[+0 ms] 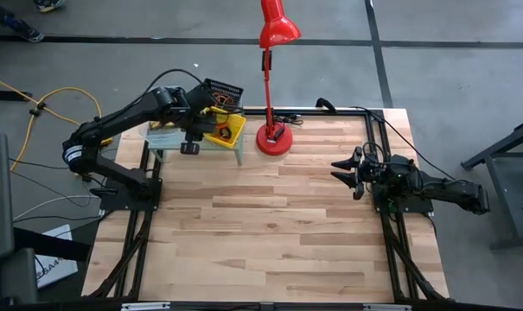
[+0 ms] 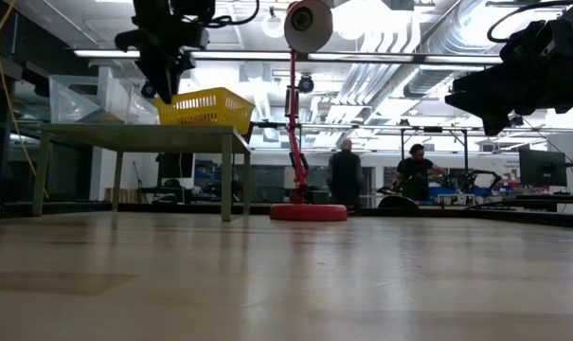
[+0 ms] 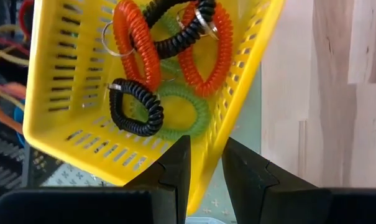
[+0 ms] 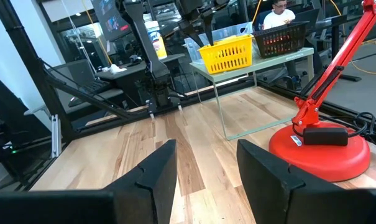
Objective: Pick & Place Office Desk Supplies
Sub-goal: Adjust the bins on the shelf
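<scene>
The left gripper (image 3: 205, 163) hangs above the near rim of the yellow bin (image 3: 63, 134), its two dark fingers (image 3: 175, 168) parted by a narrow gap with the bin's near wall between them; in the left wrist view the bin's yellow wall shows through that gap, but whether the fingertips touch the rim cannot be told. Just beyond the fingertips, inside the bin, lie the small coloured loops: a black coil (image 3: 138, 107) nearest, a green one (image 3: 191, 115) beside it, then two orange coils (image 3: 135, 43) and a second black coil (image 3: 175, 34) farther in. The bin stands on the light-green rack (image 2: 134, 137), which carries it above the wooden table (image 1: 278, 225). Past the yellow bin, on the same rack, sits the black-mesh bin (image 1: 224, 90), and a clear bin (image 2: 78, 99) shows on the rack's other side in the low view.

The right gripper (image 4: 206, 180) waits well apart, raised over the table's right edge, its fingers standing partly open with nothing between them. Ahead of it is the round base of the red desk lamp (image 4: 321, 143), and farther on the rack with its bins. Two people (image 2: 345, 175) show in the room beyond.
</scene>
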Robot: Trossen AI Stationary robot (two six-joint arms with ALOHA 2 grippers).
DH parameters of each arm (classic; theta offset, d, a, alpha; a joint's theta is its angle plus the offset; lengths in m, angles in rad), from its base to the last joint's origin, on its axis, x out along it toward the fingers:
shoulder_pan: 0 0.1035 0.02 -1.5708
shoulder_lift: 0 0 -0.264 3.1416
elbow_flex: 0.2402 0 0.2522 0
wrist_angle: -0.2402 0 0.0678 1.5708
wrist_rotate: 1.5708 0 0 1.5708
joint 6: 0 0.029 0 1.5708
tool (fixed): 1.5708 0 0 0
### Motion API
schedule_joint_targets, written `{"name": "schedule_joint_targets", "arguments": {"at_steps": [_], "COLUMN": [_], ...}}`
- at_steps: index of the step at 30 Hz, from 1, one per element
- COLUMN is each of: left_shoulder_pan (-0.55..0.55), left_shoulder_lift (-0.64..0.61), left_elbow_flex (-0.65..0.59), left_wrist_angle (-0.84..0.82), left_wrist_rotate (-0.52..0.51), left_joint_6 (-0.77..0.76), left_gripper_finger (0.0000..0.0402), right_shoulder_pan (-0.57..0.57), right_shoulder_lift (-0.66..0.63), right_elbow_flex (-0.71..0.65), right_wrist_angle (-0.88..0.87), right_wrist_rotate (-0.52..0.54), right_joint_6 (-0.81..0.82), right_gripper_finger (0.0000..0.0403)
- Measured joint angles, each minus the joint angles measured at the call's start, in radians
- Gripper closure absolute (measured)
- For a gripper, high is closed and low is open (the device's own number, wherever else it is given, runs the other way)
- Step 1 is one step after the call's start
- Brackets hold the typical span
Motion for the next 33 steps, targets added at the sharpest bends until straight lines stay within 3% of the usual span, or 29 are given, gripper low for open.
{"name": "schedule_joint_targets", "arguments": {"at_steps": [7,17,33], "left_shoulder_pan": [0.000,0.000,-0.031], "left_shoulder_lift": [0.000,0.000,-0.028], "left_elbow_flex": [0.000,0.000,0.000], "left_wrist_angle": [-0.013,-0.018,-0.067], "left_wrist_rotate": [-0.001,-0.005,0.013], "left_joint_6": [-0.142,-0.160,-0.164], "left_gripper_finger": [0.0330,0.0393,0.0377], "right_shoulder_pan": [0.000,0.000,0.000], "right_shoulder_lift": [0.000,0.000,0.000], "right_elbow_flex": [0.000,0.000,0.000], "right_wrist_angle": [0.000,0.000,0.000], "right_wrist_rotate": [0.000,0.000,0.000], "right_joint_6": [0.000,0.000,0.000], "right_gripper_finger": [0.0247,0.0247,0.0247]}}
